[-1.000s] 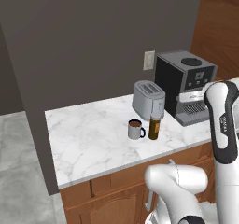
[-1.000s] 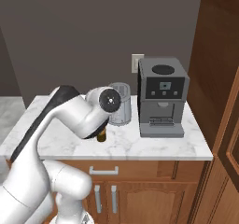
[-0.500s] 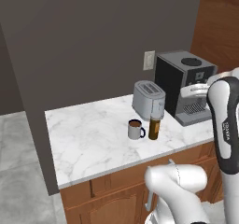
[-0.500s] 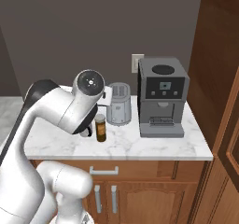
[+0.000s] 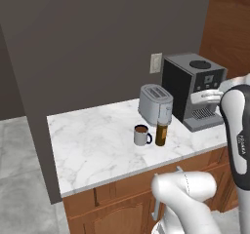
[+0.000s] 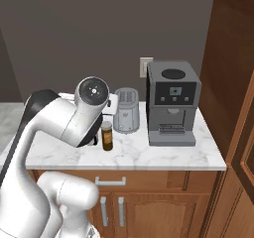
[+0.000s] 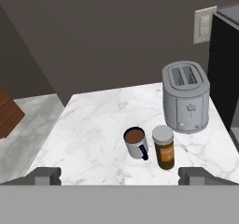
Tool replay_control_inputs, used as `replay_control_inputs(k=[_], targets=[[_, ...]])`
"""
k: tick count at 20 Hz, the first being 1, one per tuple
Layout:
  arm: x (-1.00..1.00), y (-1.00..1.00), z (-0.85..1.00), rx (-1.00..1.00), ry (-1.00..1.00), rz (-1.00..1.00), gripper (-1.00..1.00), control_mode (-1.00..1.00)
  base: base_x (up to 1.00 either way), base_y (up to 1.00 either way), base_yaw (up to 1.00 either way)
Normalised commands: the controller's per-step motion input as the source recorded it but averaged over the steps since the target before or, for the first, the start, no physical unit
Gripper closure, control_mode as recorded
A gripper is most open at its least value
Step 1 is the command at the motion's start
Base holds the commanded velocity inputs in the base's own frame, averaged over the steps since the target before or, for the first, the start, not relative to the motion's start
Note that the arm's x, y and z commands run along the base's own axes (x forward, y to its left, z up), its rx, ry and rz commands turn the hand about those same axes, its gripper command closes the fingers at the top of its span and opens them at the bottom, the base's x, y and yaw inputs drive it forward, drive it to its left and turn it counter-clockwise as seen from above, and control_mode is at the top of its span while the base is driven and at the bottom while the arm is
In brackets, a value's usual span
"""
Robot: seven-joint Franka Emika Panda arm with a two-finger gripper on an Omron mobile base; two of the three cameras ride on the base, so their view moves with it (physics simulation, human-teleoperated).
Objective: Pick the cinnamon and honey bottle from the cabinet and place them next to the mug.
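Note:
The cinnamon [image 7: 164, 147] is a brown jar with a grey lid. It stands upright on the marble counter [image 7: 93, 125], right next to the mug [image 7: 136, 142]. The mug holds brown liquid, and its handle points toward the camera in the hand view. Both also show in the left base view, the cinnamon [image 5: 161, 133] just right of the mug [image 5: 141, 135]. My gripper [image 7: 119, 174] hangs open and empty above and in front of them. The cinnamon [image 6: 106, 135] peeks out beside my arm. The honey bottle is out of view. The cabinet [image 6: 233, 83] rises at the right.
A silver toaster [image 7: 186, 97] stands behind the jar. A dark coffee machine [image 5: 193, 89] sits to its right, with a wall outlet [image 5: 156, 62] between them. The left half of the counter is bare marble, and grey floor [image 5: 19, 179] lies beyond its left edge.
My arm has swung up and back from the jar and mug, and its big joint now sits higher in the right base view. The cinnamon and the mug have not moved.

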Motion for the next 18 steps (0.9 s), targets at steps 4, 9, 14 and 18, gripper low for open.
replay_control_inputs(k=[4,9,14,18], targets=[[0.0,0.0,0.0,0.0,0.0,0.0,-1.0,-1.0,0.0,0.0,0.0],[-0.17,0.0,0.0,0.0,0.0,0.0,-1.0,1.0,-0.11,0.0,0.0],[0.0,0.0,0.0,0.0,0.0,0.0,-1.0,1.0,-0.95,0.0,-0.11],[0.0,0.0,0.0,0.0,0.0,0.0,-1.0,1.0,-1.0,-0.01,-0.22]])
